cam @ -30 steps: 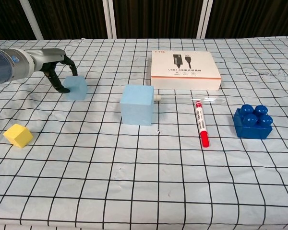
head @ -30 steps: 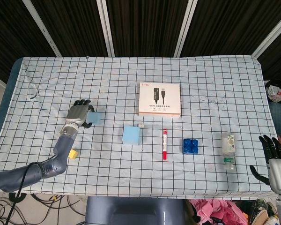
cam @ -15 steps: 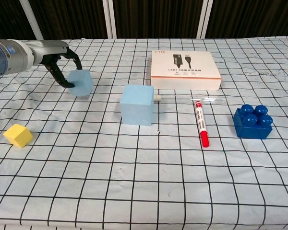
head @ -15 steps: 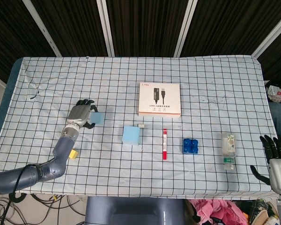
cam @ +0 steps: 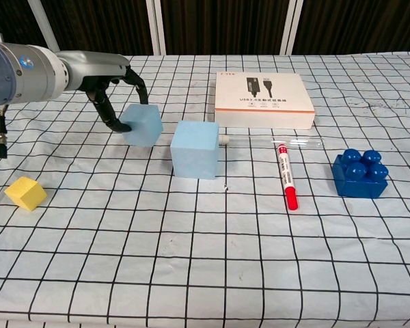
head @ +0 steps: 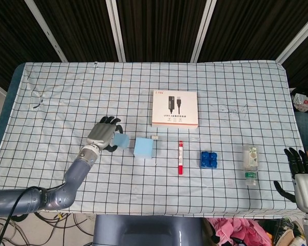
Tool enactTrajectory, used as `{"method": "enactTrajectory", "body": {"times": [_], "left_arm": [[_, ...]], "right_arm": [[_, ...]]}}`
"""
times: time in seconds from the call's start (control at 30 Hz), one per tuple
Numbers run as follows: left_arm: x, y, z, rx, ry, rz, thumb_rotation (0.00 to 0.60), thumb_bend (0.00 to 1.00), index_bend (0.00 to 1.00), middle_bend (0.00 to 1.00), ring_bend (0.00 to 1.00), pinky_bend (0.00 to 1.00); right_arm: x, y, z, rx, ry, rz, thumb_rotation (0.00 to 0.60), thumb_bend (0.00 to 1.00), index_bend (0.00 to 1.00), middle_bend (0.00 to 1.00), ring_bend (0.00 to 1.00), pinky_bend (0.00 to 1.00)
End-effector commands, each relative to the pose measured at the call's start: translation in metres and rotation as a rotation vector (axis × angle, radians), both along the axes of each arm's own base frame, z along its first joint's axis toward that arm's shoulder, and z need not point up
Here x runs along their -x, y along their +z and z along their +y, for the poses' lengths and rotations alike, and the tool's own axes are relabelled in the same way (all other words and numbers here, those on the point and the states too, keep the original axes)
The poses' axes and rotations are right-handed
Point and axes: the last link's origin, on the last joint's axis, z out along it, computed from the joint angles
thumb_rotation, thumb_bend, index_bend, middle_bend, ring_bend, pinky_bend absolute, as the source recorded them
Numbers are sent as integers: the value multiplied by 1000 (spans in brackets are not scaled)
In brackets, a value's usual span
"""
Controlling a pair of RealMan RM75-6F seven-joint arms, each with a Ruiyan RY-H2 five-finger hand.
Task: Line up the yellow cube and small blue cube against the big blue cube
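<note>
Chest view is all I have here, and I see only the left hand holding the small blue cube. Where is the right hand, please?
Observer: The right hand is just off the near right corner of the table, fingers apart, holding nothing.
Operator: Is anything lying to the right of the dark blue brick?
Observer: Yes, a small bottle lies on its side there, apart from the brick.
Operator: Does the small blue cube touch the big blue cube?
Observer: Seen from above, no. A strip of the table shows between them.
</note>
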Motion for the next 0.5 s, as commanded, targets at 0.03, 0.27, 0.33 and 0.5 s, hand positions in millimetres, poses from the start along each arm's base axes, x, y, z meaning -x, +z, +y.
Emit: {"method": "enactTrajectory", "body": {"times": [0.03, 0.27, 0.33, 0.5], "left_arm": [[-4, -8, 1, 9, 7, 17, 600, 353, 452, 111, 0, 0], [-10, -23, 1, 21, 22, 56, 600, 353, 451, 108, 0, 0], [-12, -27, 2, 22, 31, 65, 600, 353, 451, 106, 0, 0], [-16, -35, 1, 15, 44, 85, 600, 353, 450, 106, 0, 0]], "right_arm": [[1, 1, 0, 1, -4, -1, 600, 221, 0, 40, 0, 107], [3, 2, -1, 5, -7, -5, 600, 221, 0, 40, 0, 107], [3, 3, -1, 5, -8, -5, 600, 221, 0, 41, 0, 107], [3, 3, -1, 5, -5, -6, 600, 221, 0, 40, 0, 107]]}}
